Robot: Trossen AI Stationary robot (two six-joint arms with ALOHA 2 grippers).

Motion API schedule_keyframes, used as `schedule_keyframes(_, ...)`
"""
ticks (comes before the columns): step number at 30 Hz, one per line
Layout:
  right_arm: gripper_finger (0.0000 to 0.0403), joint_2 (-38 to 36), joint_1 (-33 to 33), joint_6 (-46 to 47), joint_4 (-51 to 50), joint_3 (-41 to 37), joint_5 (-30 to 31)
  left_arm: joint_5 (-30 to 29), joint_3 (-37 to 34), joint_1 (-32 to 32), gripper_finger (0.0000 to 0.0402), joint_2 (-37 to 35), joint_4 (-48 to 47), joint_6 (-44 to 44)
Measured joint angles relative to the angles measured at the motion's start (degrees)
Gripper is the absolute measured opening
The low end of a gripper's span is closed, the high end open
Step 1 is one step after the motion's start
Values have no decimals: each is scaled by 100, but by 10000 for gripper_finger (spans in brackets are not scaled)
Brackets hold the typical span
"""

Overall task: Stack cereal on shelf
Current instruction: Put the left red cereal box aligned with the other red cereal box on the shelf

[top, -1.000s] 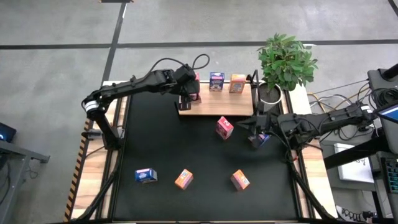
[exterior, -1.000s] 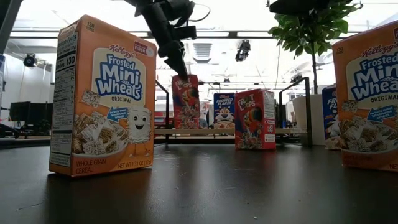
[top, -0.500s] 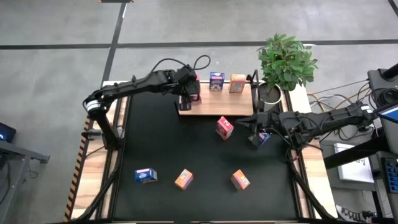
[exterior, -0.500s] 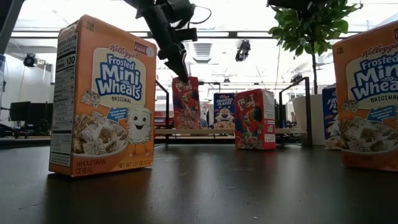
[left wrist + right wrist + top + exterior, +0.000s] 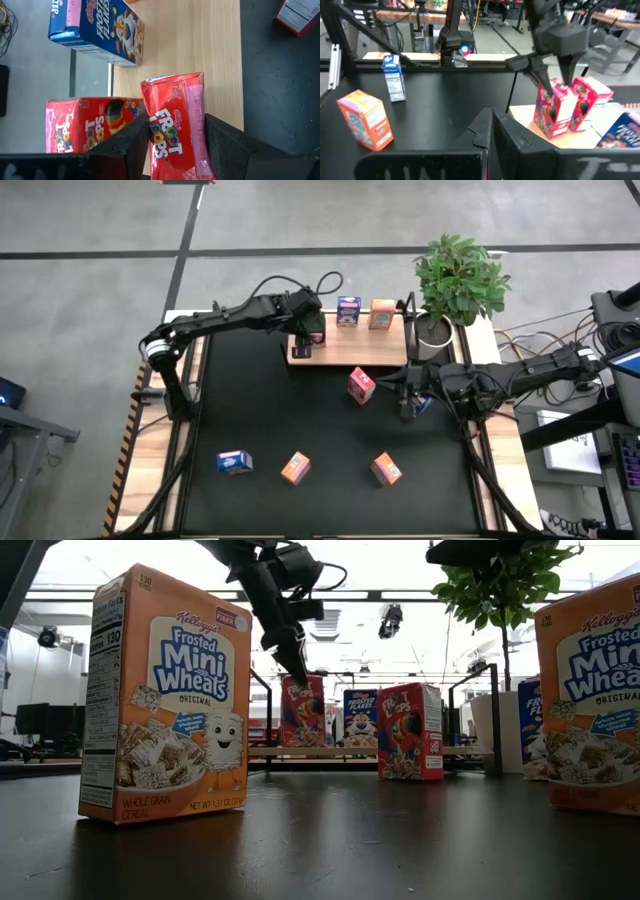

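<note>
The shelf is a light-wood board at the table's far middle. A blue box, an orange box and a red box stand upright on it. My left gripper is over the board's left part, shut on another red cereal box beside the standing red one. My right gripper hovers shut above the table right of centre, holding nothing, near a blue box. A red box stands just before the shelf. My left gripper pinches the red box's upper part between its two fingers, one on each of two opposite sides. The fingers slant down from above and from the table's left. The box stays upright, its bottom at the board; whether it rests there I cannot tell.
A blue box and two orange boxes stand near the table's near edge. A potted plant stands right of the shelf. Black frame posts rise at the shelf's ends.
My left gripper has come down toward the shelf with the red box, drifting a little toward the table's right. The box has stayed upright and now sits lower, beside the other red box.
</note>
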Motion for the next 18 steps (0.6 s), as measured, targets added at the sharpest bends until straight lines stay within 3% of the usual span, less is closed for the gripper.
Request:
schedule_keyframes(13,9,238,-2,437,31,-28,-2,-6,2,11,235,0,47,64)
schedule_keyframes(18,9,359,-2,549,43,-37,0,-174,402,-62,244,-38,-602,152)
